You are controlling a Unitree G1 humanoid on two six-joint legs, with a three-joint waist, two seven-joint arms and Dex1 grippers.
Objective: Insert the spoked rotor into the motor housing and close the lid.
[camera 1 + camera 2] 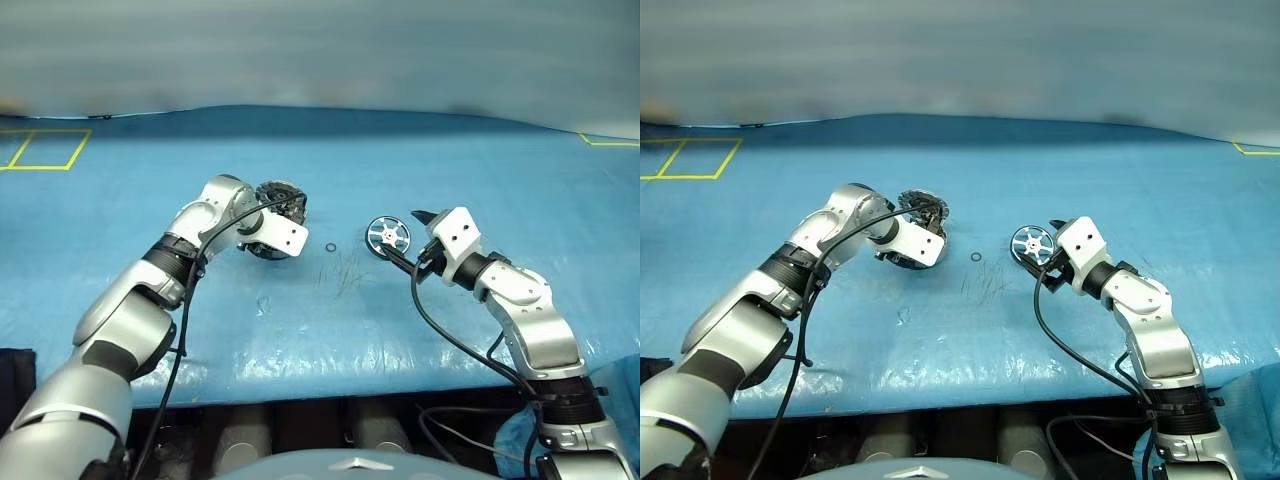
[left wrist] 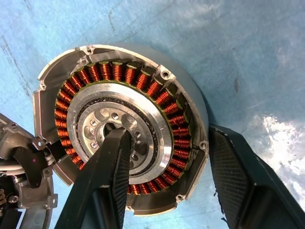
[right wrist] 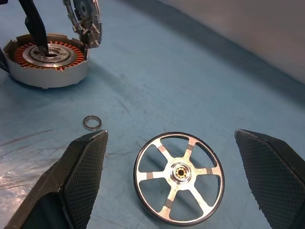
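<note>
**Rotor flat on the blue sheet, housing open under the left jaws**

On the blue plastic-covered surface [image 1: 330, 320], the small round silver-grey motor housing [image 2: 124, 129], ringed inside with copper-brown windings, sits left of centre with its round grey lid [image 3: 86, 19] tipped up on the rim, open. The left gripper [image 2: 167, 176] points steeply down over it: one black finger [image 2: 112, 167] reaches into the housing's central bore and the other stands just outside the outer wall, so the jaws are partly open and straddle one side of the housing; whether they actually press on it cannot be told.

To the right lies the shiny silver six-spoked rotor [image 3: 178, 175], flat on the surface and well apart from the housing. The right gripper [image 3: 174, 191] is nearly level at the rotor, jaws spread wide on either side of it and holding nothing. A tiny thin dark ring [image 1: 330, 248] lies between housing and rotor.
</note>
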